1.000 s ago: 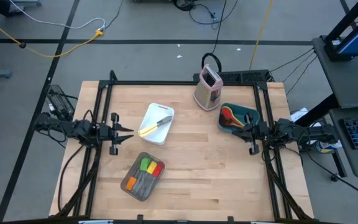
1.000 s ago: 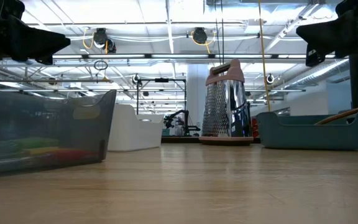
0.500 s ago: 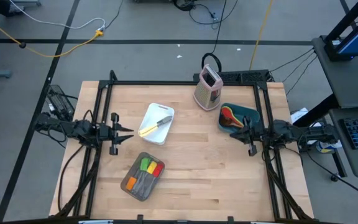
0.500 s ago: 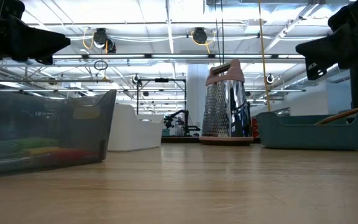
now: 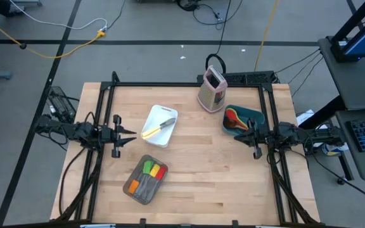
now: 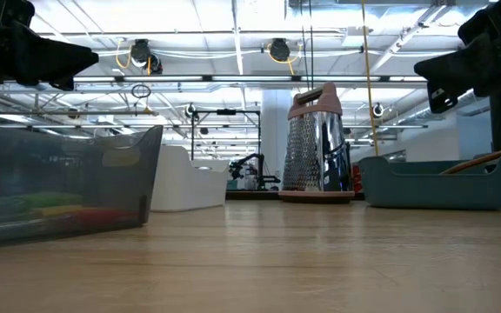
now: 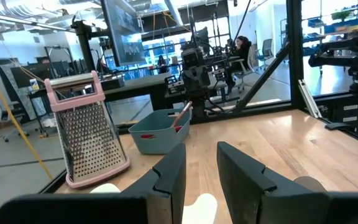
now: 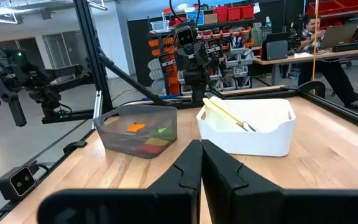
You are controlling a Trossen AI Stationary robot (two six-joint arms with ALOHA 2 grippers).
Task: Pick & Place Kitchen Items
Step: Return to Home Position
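My left gripper (image 5: pixel 130 134) hangs open over the table's left side, with nothing between its fingers (image 7: pixel 171 177). At the right side my right gripper (image 5: pixel 244 134) is shut and empty, just next to the teal bin (image 5: pixel 251 115). That bin holds a red spoon (image 5: pixel 232 116) and a wooden spoon (image 5: pixel 238 124). A yellow-handled knife (image 5: pixel 156 128) lies in the white tray (image 5: pixel 156 113). Green, red and orange spatulas (image 5: pixel 152 170) lie in the grey pan (image 5: pixel 136 190).
The pink-and-steel box grater (image 5: pixel 211 88) stands upright at the far edge, left of the teal bin. A black frame (image 5: pixel 189 83) runs along the table's far, left and right sides. Bare wood lies in the middle and at the near right.
My right gripper has tipped down a little and rolled slightly at the table's right side, staying shut. Nothing on the table has moved.
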